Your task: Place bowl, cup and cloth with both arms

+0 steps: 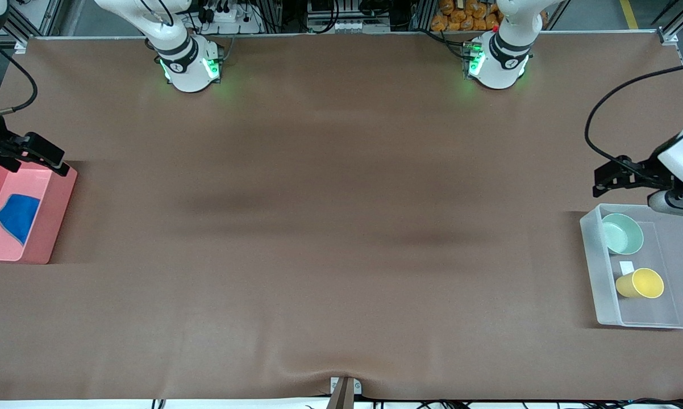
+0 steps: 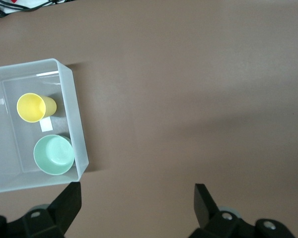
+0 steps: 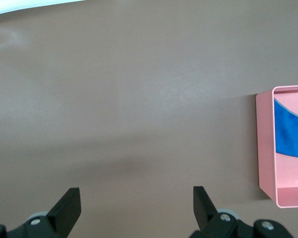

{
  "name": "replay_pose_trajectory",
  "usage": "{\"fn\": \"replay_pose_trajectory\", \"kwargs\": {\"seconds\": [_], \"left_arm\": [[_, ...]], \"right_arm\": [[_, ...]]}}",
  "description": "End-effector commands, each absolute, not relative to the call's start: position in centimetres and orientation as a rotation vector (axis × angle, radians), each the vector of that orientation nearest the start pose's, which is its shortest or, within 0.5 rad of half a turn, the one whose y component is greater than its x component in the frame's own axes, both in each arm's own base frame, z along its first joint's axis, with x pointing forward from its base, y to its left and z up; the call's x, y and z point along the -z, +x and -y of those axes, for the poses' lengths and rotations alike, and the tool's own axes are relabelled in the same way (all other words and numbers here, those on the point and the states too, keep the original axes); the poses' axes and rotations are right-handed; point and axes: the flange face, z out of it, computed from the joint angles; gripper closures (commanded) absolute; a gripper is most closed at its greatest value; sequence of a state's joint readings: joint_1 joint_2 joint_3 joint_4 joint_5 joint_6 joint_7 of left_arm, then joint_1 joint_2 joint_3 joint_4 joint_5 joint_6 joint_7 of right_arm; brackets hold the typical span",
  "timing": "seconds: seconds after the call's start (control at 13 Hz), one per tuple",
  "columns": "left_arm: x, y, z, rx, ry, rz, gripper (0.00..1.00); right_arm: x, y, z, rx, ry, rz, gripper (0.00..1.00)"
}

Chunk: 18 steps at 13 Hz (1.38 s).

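The pale mint-green bowl sits upright in a clear plastic bin at the left arm's end of the table. The yellow cup stands upright in the same bin, nearer the front camera than the bowl. Both show in the left wrist view, bowl and cup. My left gripper is open and empty, up over the table beside the bin's edge. The blue cloth lies in a pink bin at the right arm's end. My right gripper is open and empty over that bin's edge.
The brown table stretches between the two bins. A small white label lies in the clear bin between bowl and cup. The arms' bases stand along the table's edge farthest from the front camera.
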<state>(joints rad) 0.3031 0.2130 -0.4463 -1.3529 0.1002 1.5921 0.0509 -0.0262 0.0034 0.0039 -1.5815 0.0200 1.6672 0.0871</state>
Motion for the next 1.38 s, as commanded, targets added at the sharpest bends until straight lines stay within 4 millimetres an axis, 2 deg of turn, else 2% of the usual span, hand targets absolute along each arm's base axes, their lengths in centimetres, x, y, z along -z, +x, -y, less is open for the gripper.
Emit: {"fn": "replay_pose_trajectory", "kwargs": {"seconds": [0.0, 0.15, 0.46, 0.92, 1.31], "left_arm": [[-62.3, 59.1, 4.9, 0.054, -3.12, -0.209, 0.0], [-61.9, 57.9, 4.5, 0.032, -3.129, -0.179, 0.0], [-62.6, 55.9, 5.1, 0.035, -3.119, -0.185, 0.0], [-64.2, 55.4, 4.8, 0.056, -3.116, -0.2, 0.0], [-64.0, 54.6, 4.5, -0.05, -3.134, -0.185, 0.0]], "right_arm": [[-63.1, 56.6, 1.1, 0.127, -3.125, -0.164, 0.0], [-63.1, 56.6, 1.2, 0.127, -3.125, -0.166, 0.0], [-63.0, 56.7, 1.2, 0.124, -3.124, -0.168, 0.0], [-62.8, 56.7, 1.1, 0.12, -3.125, -0.164, 0.0], [-62.9, 56.7, 1.1, 0.122, -3.125, -0.164, 0.0]]}}
